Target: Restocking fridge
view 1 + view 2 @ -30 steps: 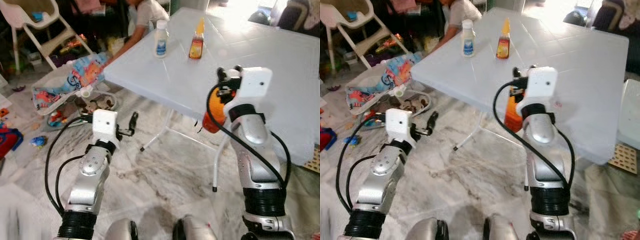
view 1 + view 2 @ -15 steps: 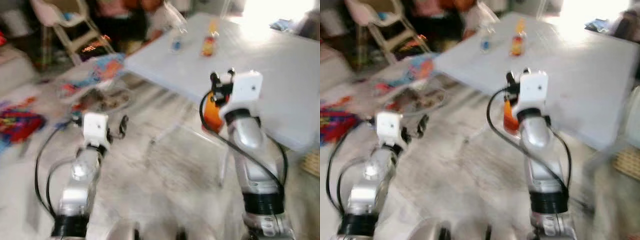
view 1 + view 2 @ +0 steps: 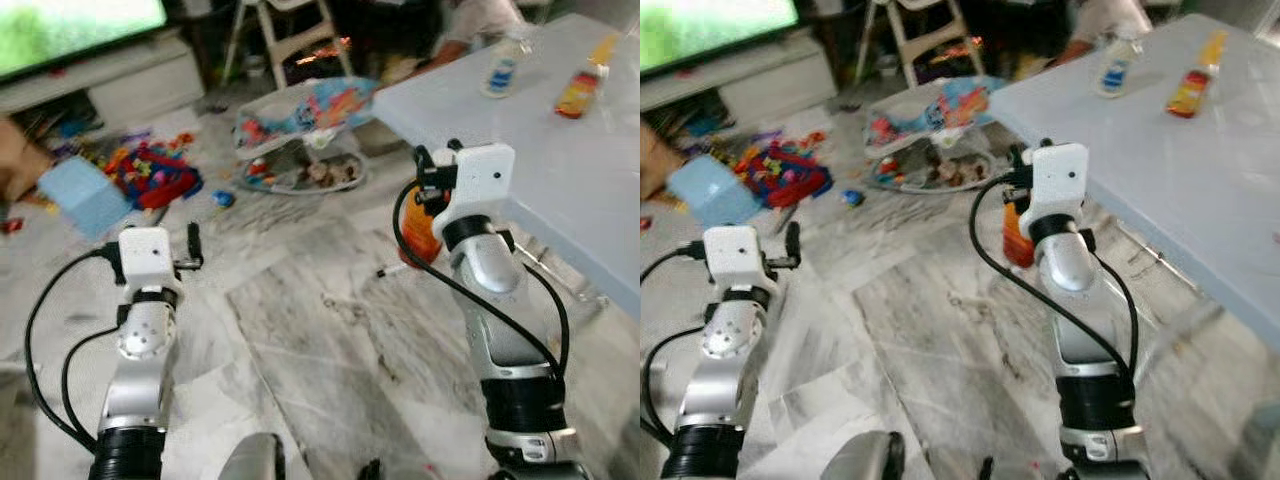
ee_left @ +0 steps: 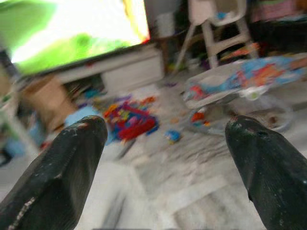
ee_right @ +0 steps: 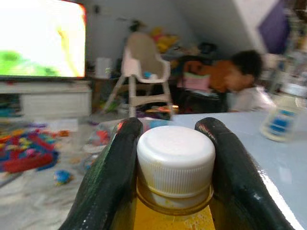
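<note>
Since a second earlier the camera had been swung leftward: a lit screen [image 3: 70, 30] and scattered toys [image 3: 150, 170] were brought into view, and the table [image 3: 560, 170] was shifted rightward. The orange bottle [image 5: 175, 165] was pinched at its white-capped neck by the right gripper [image 5: 170, 158], beside the table edge. The left gripper [image 4: 168, 158] was held spread, empty, above the floor.

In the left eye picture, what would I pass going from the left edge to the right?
Blue box → left gripper → baby bouncer → orange bottle in the right gripper → white bottle → sauce bottle.
</note>
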